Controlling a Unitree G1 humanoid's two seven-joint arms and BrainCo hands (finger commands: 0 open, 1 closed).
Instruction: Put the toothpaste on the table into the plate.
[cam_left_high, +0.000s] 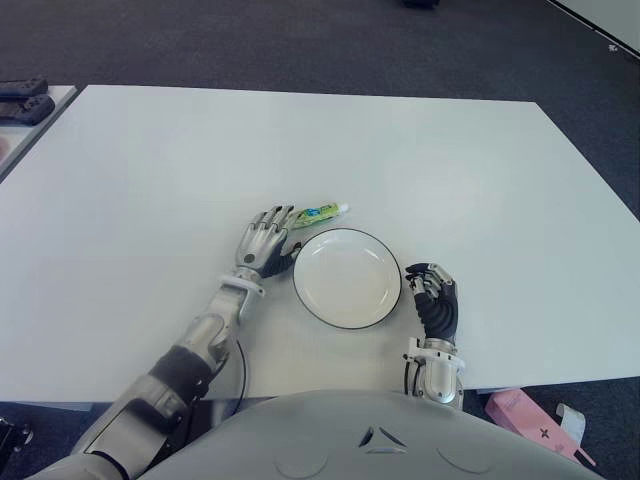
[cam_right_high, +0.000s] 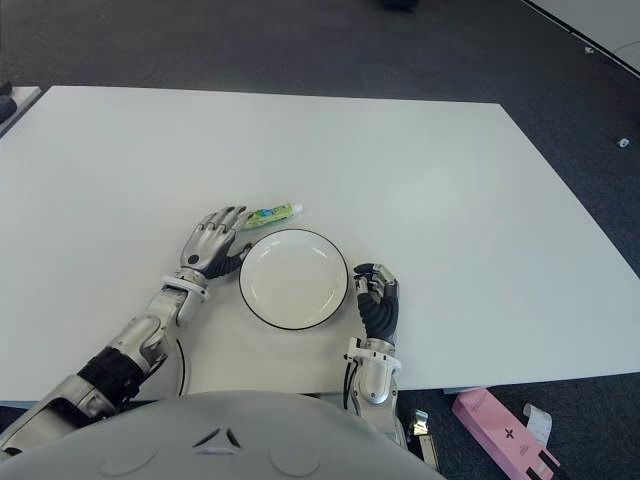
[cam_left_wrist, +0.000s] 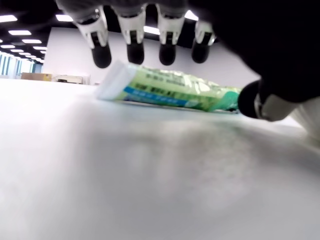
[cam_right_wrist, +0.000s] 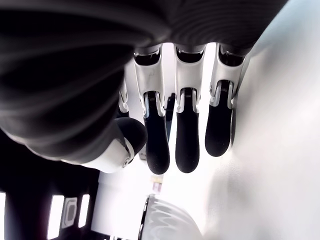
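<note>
Left eye view: the toothpaste (cam_left_high: 321, 212) lies flat on the white tabletop (cam_left_high: 150, 180), just beyond the far-left rim of the plate (cam_left_high: 347, 277), apart from it. Left hand (cam_left_high: 264, 243), fingers spread and holding nothing, sits at the plate's left side with fingertips (cam_left_wrist: 134, 50) above the tube. Right hand (cam_left_high: 432, 296), fingers curled and empty, shows just right of the plate.

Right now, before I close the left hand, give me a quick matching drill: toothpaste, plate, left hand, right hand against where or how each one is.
Things:
1. toothpaste
2. plate
3. left hand
4. right hand

States:
A. fingers curled, holding nothing, right of the plate
B. lying on the table beyond the plate's far left rim
C. empty, between the hands
D. fingers spread at the tube's near end

Pairs: 1-B, 2-C, 3-D, 4-A
</note>
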